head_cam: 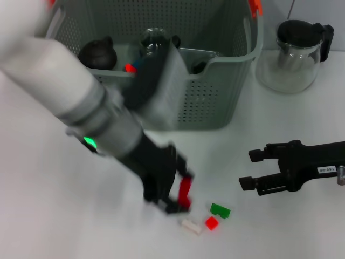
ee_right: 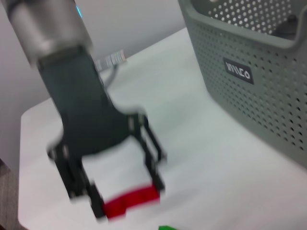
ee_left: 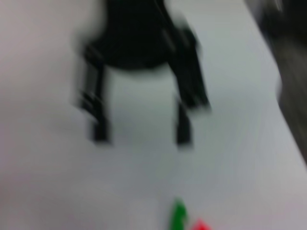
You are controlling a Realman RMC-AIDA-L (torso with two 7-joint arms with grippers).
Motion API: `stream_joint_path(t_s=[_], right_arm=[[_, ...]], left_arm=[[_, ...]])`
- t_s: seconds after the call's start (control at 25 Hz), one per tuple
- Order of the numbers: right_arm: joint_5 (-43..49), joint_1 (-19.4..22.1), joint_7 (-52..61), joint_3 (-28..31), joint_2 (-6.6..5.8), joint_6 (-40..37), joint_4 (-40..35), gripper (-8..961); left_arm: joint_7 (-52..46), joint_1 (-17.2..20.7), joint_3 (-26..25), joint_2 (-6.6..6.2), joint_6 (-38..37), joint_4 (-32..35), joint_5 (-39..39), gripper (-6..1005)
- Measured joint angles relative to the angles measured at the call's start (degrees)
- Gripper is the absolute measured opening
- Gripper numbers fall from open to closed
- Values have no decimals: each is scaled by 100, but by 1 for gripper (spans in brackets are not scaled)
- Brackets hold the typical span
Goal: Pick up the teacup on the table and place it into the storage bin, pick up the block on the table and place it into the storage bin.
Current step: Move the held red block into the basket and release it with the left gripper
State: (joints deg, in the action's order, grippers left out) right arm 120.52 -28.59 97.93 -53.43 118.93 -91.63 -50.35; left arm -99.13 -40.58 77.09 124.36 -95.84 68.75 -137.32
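Head view, lower centre: left gripper [head_cam: 180, 200] pinching red block [head_cam: 184, 189].
Right gripper [head_cam: 252, 169] spread, lower right; storage bin [head_cam: 215, 102] upper centre.

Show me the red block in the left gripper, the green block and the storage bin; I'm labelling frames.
Red block [ee_right: 130, 200], right wrist view, block's front face.
Green block [head_cam: 220, 210], head view, top face.
Grey-green perforated plastic storage bin [head_cam: 207, 105], head view, front wall.

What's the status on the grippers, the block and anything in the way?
Left gripper shut on red block, low over the table. Right gripper open, parked beside. Storage bin behind; green, red, white blocks loose below. Path looks clear.
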Motion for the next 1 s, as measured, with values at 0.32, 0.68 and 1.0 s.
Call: stream_joint_path(t_s=[0.32, 0.68, 1.0], right_arm=[[0, 49, -163, 19, -160, 54, 346, 912], [95, 12, -316, 12, -163, 53, 379, 912], [206, -22, -362, 16, -138, 51, 394, 912]], left_arm=[[-47, 203, -3051, -61, 24, 54, 1774, 694], [-1098, -317, -2994, -233, 2352, -173, 1945, 742], [-1519, -647, -2538, -228, 3507, -565, 1859, 784]])
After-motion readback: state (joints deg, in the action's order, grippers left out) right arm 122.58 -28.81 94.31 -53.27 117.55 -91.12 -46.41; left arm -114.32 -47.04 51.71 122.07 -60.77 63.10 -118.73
